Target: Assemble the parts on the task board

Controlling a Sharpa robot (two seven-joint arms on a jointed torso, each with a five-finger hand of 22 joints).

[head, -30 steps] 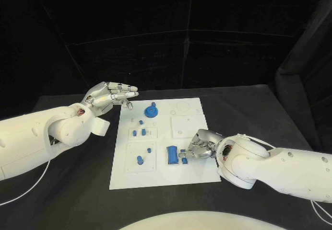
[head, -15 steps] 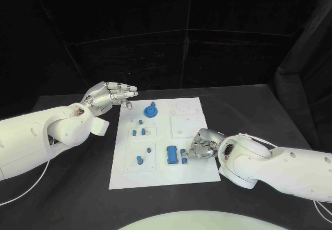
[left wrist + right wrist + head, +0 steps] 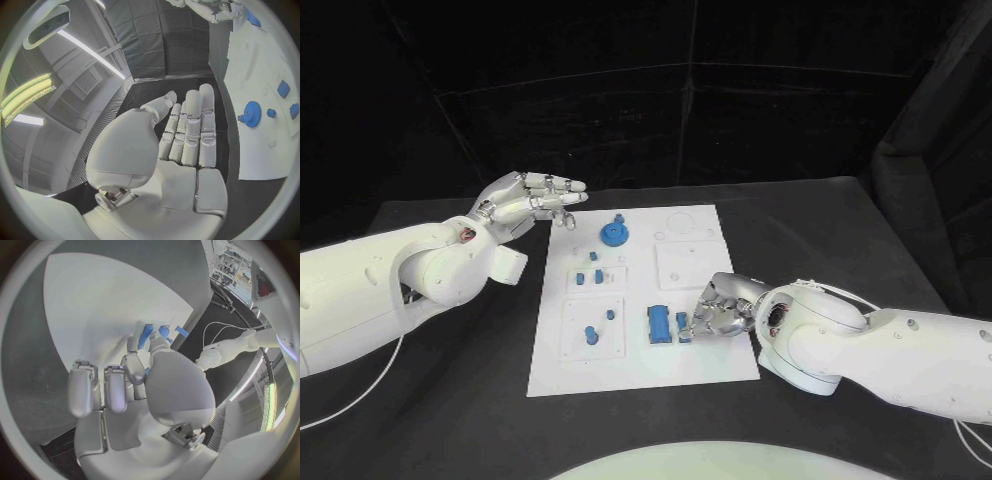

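- The white rectangular task board (image 3: 689,350) lies mid-table, carrying small blue parts: a round blue gear (image 3: 616,234) at its far end, small blue pegs (image 3: 589,276) mid-board, and a blue rectangular block (image 3: 656,324) nearer.
- Against the earlier frames, the right hand (image 3: 715,308) is seen slightly shifted, its fingertips touching a small blue piece (image 3: 684,327) on the board just right of the block.
- The left hand (image 3: 528,203) hovers released, off the board's far-left corner.

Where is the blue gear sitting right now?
In the head view the blue gear stands at the far end of the task board, toward its left side, just beside the raised left hand, which is not touching it.
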